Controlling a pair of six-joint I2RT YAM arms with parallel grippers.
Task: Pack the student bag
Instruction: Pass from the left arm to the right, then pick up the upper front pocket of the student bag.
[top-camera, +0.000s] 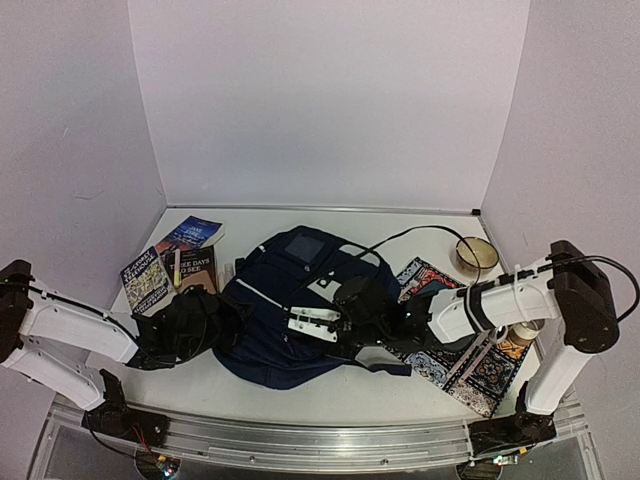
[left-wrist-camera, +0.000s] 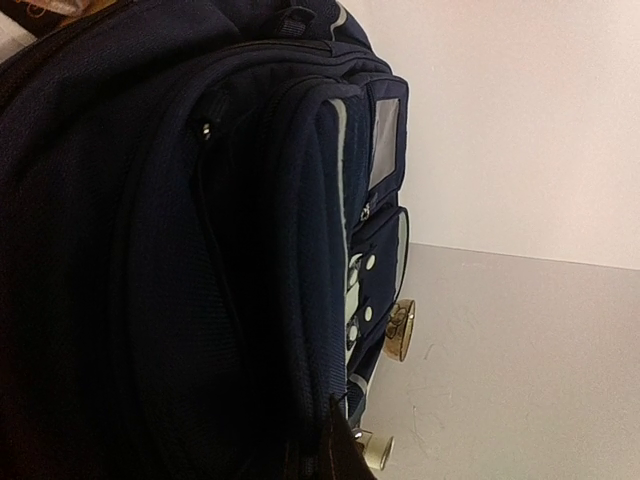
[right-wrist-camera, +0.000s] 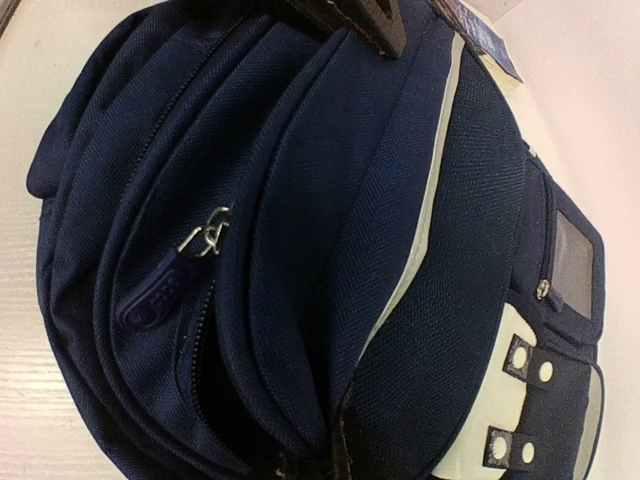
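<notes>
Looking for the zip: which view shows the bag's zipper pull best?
Right wrist: the zipper pull on the student bag is close and sharp. Left wrist: dark seams, no clear pull; top external: too small to tell.

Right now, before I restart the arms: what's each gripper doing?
Left gripper: closed, apparently pinching the student bag fabric.
Right gripper: closed on a fold of the student bag.

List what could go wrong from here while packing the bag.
The right hand looks shut on fabric of the student bag, away from the zip pull; pulling may drag the bag instead of opening it. The black cable looping over the bag toward the bowl could snag. A shifting bag may shove the books beside it.
</notes>
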